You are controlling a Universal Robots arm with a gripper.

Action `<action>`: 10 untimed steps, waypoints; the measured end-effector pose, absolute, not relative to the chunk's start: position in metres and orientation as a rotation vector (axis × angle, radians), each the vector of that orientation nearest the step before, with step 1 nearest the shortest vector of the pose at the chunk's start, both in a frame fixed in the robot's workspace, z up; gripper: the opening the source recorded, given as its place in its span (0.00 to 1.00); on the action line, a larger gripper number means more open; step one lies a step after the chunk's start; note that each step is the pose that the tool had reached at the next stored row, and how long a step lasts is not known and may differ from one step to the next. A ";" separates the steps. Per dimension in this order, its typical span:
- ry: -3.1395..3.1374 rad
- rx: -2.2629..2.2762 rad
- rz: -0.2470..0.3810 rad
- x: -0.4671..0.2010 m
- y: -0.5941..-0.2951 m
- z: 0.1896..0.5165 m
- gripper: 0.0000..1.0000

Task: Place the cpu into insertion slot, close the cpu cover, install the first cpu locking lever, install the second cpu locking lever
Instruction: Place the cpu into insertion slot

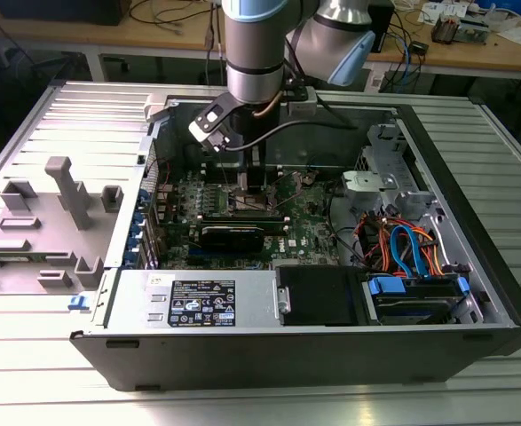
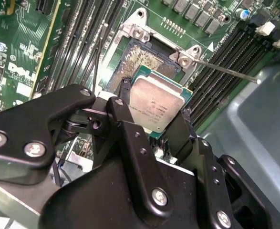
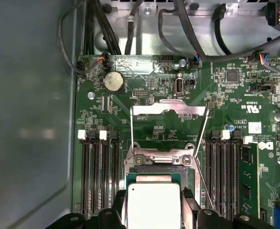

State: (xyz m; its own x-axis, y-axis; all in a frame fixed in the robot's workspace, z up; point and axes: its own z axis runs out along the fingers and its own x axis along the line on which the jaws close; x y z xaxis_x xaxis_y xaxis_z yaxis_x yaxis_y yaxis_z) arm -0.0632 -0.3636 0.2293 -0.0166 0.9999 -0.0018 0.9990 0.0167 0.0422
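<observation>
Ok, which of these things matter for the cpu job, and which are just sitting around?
Job: cpu, gripped by the gripper; insertion slot; cpu cover, flipped open; locking lever.
Lying about: memory slots; coin battery; drive cables; power supply.

The gripper (image 2: 153, 110) is matte black with silver screw heads. The cpu (image 2: 155, 106) between its fingers has a dull silver-grey top and a green edge. Ahead of the fingertips, the insertion slot (image 2: 138, 57) is dark, finely speckled gold, with a silver rim. The cpu cover (image 3: 170, 109) beyond is bare silver. The motherboard (image 3: 168, 129) is green. The flanking memory slots (image 3: 101, 176) are black with white latches.
</observation>
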 end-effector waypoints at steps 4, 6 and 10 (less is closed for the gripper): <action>2.218 2.181 0.045 -0.064 -0.364 0.222 0.55; 2.218 2.181 0.045 -0.065 -0.364 0.220 0.55; 2.217 2.181 0.045 -0.065 -0.368 0.214 0.55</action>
